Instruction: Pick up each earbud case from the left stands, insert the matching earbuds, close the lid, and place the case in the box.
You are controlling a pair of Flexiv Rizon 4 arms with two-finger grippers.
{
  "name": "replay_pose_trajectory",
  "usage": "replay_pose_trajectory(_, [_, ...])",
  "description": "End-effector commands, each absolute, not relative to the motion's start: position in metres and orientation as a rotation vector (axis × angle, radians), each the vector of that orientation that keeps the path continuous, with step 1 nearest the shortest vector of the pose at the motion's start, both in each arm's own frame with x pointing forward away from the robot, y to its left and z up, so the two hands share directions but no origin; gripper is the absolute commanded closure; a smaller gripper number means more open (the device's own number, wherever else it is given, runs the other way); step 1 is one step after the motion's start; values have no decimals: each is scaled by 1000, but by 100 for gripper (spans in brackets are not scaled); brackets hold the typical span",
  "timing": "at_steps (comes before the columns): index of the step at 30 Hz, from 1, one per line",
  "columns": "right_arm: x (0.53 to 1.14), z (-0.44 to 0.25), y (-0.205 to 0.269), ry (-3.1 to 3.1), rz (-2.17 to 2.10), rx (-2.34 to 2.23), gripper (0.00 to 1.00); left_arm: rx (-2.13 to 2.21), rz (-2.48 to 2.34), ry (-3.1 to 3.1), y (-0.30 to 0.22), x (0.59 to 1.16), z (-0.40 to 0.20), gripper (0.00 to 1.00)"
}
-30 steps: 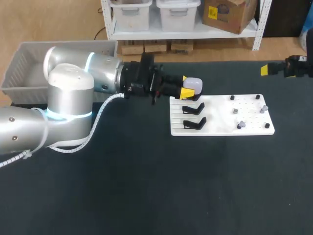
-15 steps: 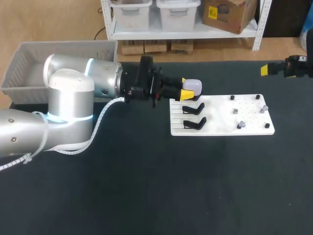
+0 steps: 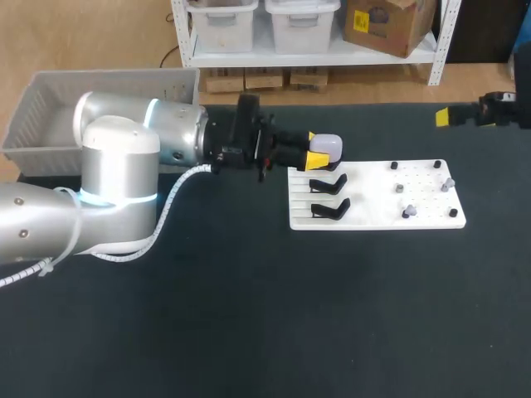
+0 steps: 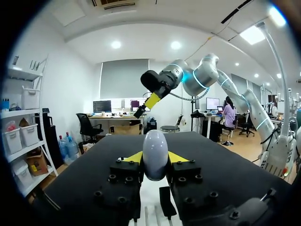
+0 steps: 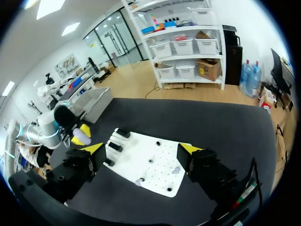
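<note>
The earbud case (image 3: pixel 330 145) is in my left claw (image 3: pixel 319 149). It is pale and rounded, and I hold it above the table (image 3: pixel 249 315), at the far left corner of the white board (image 3: pixel 373 217). In the left wrist view the case (image 4: pixel 155 153) stands between my two yellow tips, and both tips touch it, one from each side. So the left claw (image 4: pixel 155 160) is closed on the case and only as wide as the case itself. The case shows as one smooth shape.

Three black stands (image 3: pixel 329 183) are on the left part of the board, just beside my left claw, and nothing sits on them. On the right part of the board I see some small grey earbuds (image 3: pixel 406 213) among black pegs.

My right claw (image 5: pixel 141 149) hangs well apart from the left one, over the far right side of the table. Its fingers are spread wide and hold nothing.

The grey box (image 3: pixel 37 108) is at the far left of the table, behind my left arm (image 3: pixel 124 157).
</note>
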State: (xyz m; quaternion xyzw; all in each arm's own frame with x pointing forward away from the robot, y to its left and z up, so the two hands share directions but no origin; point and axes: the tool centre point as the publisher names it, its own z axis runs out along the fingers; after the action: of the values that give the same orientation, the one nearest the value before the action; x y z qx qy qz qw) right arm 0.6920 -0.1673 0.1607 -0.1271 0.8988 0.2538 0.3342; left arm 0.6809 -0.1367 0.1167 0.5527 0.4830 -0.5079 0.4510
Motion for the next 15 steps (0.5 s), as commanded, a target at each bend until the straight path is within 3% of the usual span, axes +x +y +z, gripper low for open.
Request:
replay_pose_trajectory(1, [662,170,-159,2343,681,-367,0,1364,-1254,1191,-136,681,116,100])
replay_pose_trajectory(15, [607,179,-64,2345,740,-505,0,1364,-1254,1191,-136,681,116,100])
